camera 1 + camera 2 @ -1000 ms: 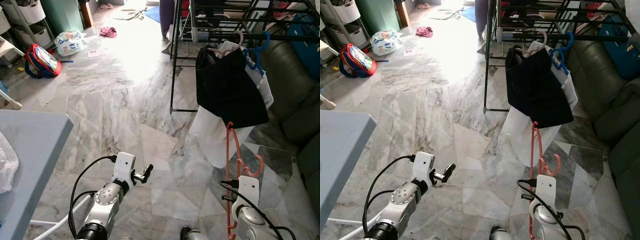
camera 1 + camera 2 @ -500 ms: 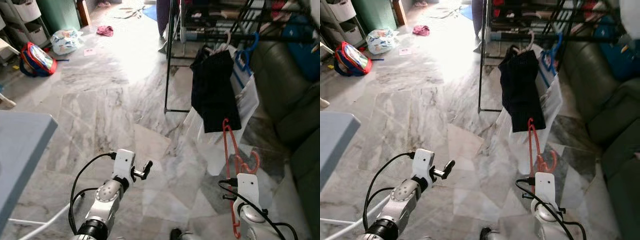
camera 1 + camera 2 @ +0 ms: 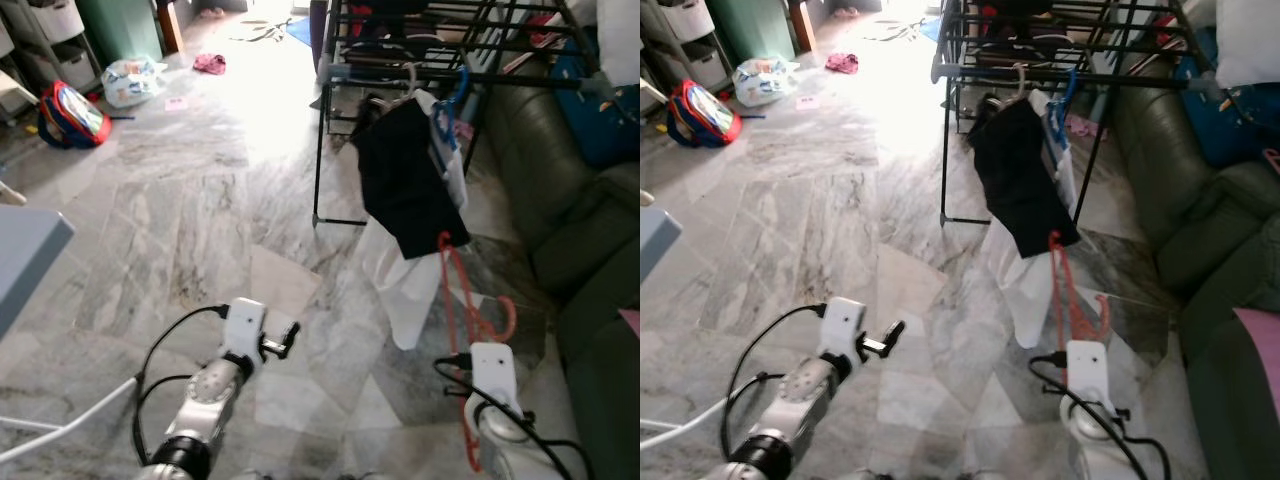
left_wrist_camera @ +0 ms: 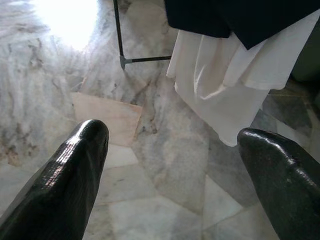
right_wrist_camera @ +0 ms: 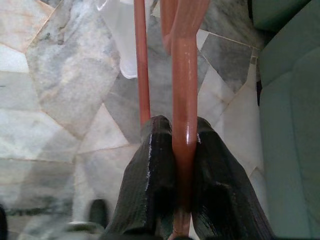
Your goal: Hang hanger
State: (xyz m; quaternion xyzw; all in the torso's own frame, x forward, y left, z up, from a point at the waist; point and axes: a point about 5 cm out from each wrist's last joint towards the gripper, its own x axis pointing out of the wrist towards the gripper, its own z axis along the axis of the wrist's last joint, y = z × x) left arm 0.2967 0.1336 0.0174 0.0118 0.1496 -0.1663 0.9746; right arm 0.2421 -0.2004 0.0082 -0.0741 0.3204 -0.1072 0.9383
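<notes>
Marble-tiled floor (image 3: 180,200) with a black metal drying rack (image 3: 420,40) as landmark, robot arms in the foreground.

Right gripper (image 5: 184,131), below and in front of the rack, has its two black fingers pressed onto the shaft of an orange-red plastic hanger (image 3: 462,300), which stands upright beside a white garment (image 3: 395,290). That garment and a black cloth (image 3: 405,175) hang from the rack's front rail. Left gripper (image 4: 172,150), farther from the rack, is held above the floor with fingers spread wide, holding nothing. A dark green sofa (image 3: 570,190) stands beside the rack.

One red hanger (image 3: 455,300), one drying rack (image 3: 400,75), perhaps two hung garments (image 3: 405,190)
</notes>
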